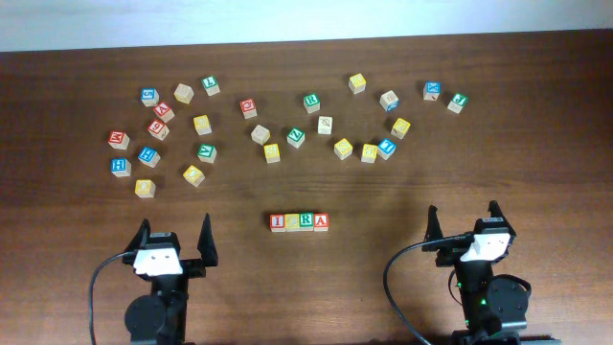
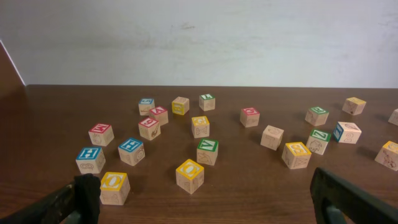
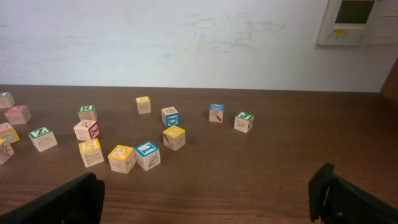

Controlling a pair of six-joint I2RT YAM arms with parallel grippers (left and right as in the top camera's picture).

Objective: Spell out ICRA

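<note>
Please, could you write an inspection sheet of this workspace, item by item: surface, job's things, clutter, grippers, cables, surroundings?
Surface: brown wooden table; no spill seen.
Job's things: ICRA row; four blocks side by side, near the front, between the arms.
Clutter: loose blocks; scattered over the far half, apart from the row.
Grippers: left gripper and right gripper; both open, holding nothing, near the front.
Cables: left cable and right cable; black loops beside each arm, touching no block.
Surroundings: white wall behind the table; panel mounted on it.
</note>
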